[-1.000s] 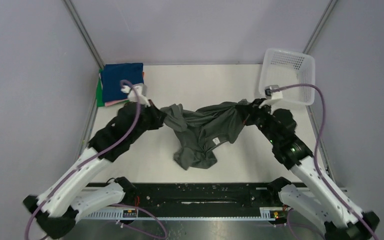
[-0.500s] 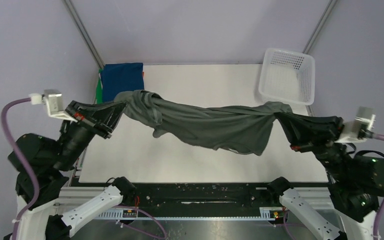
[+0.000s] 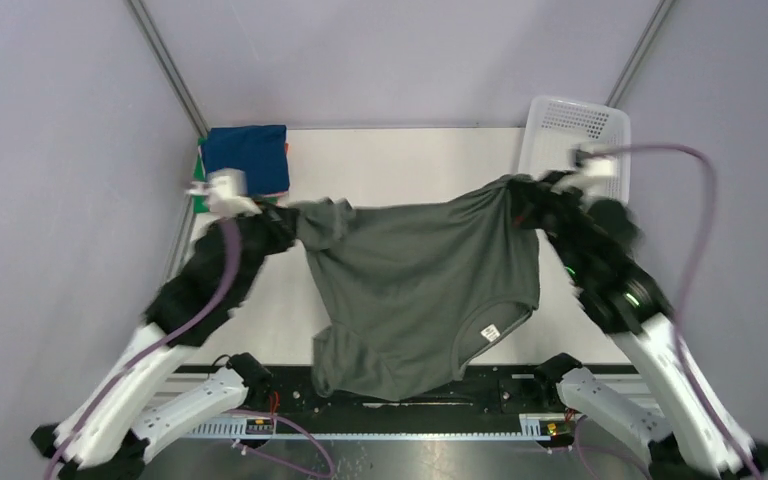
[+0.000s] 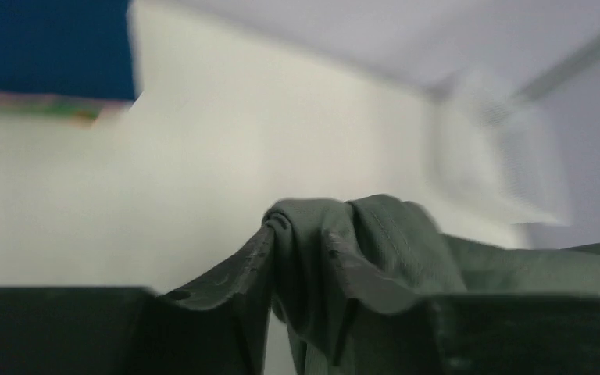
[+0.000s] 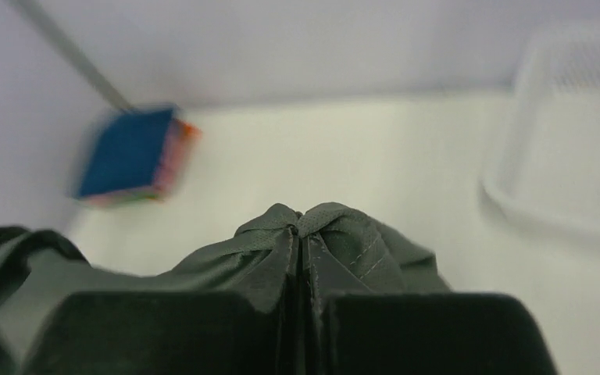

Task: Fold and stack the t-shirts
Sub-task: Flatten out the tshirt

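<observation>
The dark grey-green t-shirt (image 3: 420, 290) lies spread between both grippers, with its collar and label toward the near edge and its lower part hanging over the front rail. My left gripper (image 3: 285, 215) is at its far left corner. In the left wrist view its jaws (image 4: 301, 230) stand a little apart, with bunched cloth (image 4: 406, 234) still between and over them. My right gripper (image 3: 520, 195) is shut on the far right corner, and its fingers (image 5: 301, 230) pinch a fold of cloth (image 5: 359, 242). A stack of folded t-shirts (image 3: 247, 158), navy on top, sits at the far left.
A white mesh basket (image 3: 575, 130) stands at the far right corner, just behind the right gripper. Grey walls and metal posts close in the table on three sides. The black front rail (image 3: 520, 385) runs along the near edge under the shirt.
Both arms have swung up and then partly back down over the table. The shirt went from a stretched band to spread open and hanging forward. The left jaws have parted slightly.
</observation>
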